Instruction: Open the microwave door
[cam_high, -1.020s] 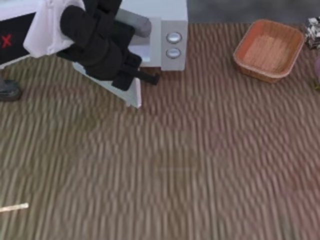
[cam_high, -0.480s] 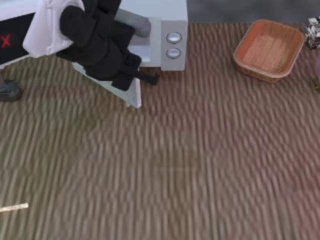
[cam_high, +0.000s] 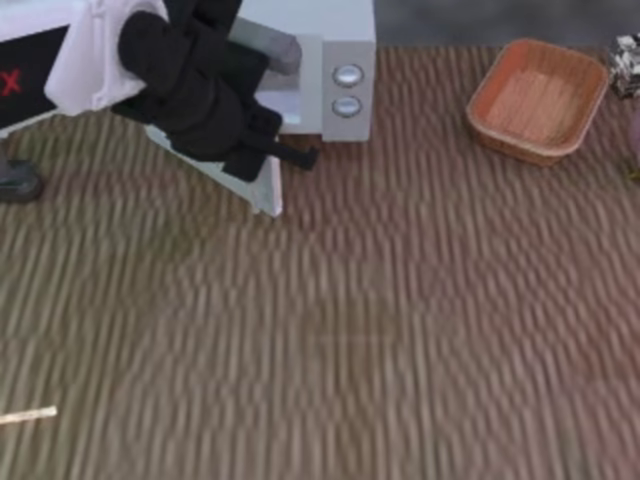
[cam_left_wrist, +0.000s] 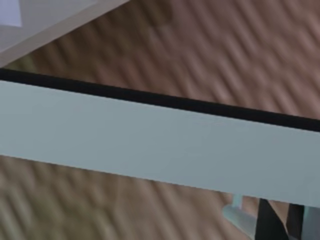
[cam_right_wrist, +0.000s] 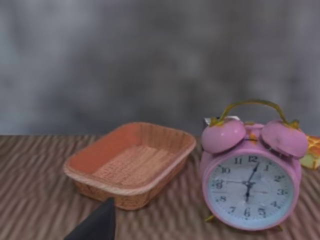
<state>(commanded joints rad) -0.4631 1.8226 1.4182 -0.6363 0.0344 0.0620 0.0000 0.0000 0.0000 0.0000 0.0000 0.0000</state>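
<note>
The microwave (cam_high: 340, 30) stands at the table's back, left of centre, with two silver knobs (cam_high: 347, 90) on its front. The microwave door (cam_high: 268, 190) is swung partly outward, its free end toward the table's front. My left arm reaches over the door, and the left gripper (cam_high: 305, 155) sits by the door's free end. In the left wrist view the door's edge (cam_left_wrist: 150, 145) crosses as a pale band, and dark fingers (cam_left_wrist: 270, 222) close round the grey handle (cam_left_wrist: 239, 216). My right gripper (cam_right_wrist: 100, 225) is out of the top view, parked.
An orange basket (cam_high: 537, 97) sits at the back right, with a pink alarm clock (cam_right_wrist: 250, 185) beside it in the right wrist view. A speckled object (cam_high: 627, 60) is at the right edge. A thin pale stick (cam_high: 28, 413) lies front left.
My left arm has shifted slightly to the left. The door's angle looks almost the same.
</note>
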